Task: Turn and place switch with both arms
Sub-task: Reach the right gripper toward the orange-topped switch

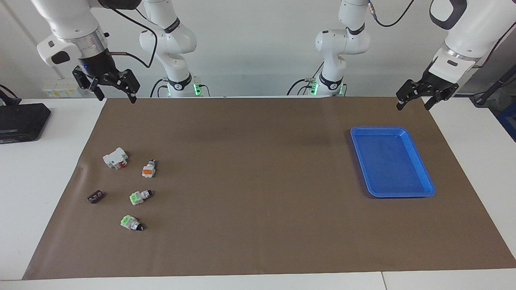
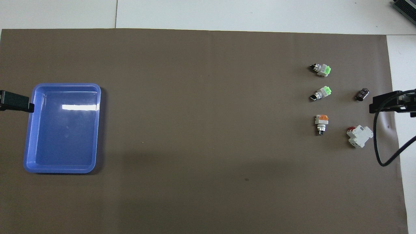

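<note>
The switch (image 1: 148, 169) (image 2: 321, 122) lies on the brown mat toward the right arm's end of the table. It is a small white-grey cylinder with an orange block and a dark knob tip that points toward the robots. My right gripper (image 1: 117, 98) (image 2: 390, 102) hangs open and empty, high over the mat's edge at that end and well apart from the switch. My left gripper (image 1: 412, 106) waits open and empty in the air over the mat at the left arm's end, by the blue tray (image 1: 403, 195) (image 2: 65, 85).
Two green-marked switches (image 1: 137, 197) (image 1: 130, 222) lie farther from the robots than the orange one. A white block with red (image 1: 115, 157) and a small dark part (image 1: 94, 197) lie beside them. A black device (image 1: 20, 121) sits on the white table off the mat.
</note>
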Tool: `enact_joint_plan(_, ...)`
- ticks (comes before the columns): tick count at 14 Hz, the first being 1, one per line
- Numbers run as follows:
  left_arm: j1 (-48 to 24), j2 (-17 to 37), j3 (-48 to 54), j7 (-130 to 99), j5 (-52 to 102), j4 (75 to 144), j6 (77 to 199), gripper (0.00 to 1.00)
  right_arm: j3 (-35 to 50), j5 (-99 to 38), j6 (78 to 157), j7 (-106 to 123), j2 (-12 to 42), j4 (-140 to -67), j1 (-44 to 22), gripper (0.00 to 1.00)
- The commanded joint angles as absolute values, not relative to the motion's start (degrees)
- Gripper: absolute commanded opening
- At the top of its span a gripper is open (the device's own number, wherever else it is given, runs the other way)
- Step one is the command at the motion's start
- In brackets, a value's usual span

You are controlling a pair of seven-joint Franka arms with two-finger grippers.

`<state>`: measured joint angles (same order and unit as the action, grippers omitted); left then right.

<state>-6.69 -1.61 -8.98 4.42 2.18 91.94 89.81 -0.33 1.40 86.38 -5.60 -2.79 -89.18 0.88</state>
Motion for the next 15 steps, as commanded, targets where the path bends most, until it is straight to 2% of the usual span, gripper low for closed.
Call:
enact_joint_plan(1,-6.50,-3.34,-8.70,5.01,1.58,93.96,90.62,1.00,0.09,1.49,90.59,-5.44,-4.66,-94.20,3.95,1.00)
enact_joint_plan(4,-6.50,-3.34,-8.70,5.01,1.58,93.96,90.62,1.00,0.09,1.41,102.35,-7.37,-6.23,-103.59,3.26,1.00)
enact_joint_plan(6,-6.50,-3.34,-8.70,5.01,1.58,93.96,90.62,1.00,0.09,1.41,105.02,-11.84,-5.72,-105.90,3.08,1.00)
enact_joint_plan(10,-6.50,-3.34,-8.70,5.01,1.58,93.96,90.62,1.00,0.18,1.41,115.38,-20.04,0.25,-111.96,2.90,1.00)
enact_joint_plan(13,-6.50,-3.34,-8.70,5.01,1.58,93.96,90.62,1.00,0.26,1.58,116.55,-15.42,0.79,-113.46,2.90,1.00)
enact_joint_plan(15,-6.50,-3.34,-8.70,5.01,1.58,93.96,90.62,1.00,0.26,1.49,116.71,3.26,0.18,-115.74,2.81,1.00)
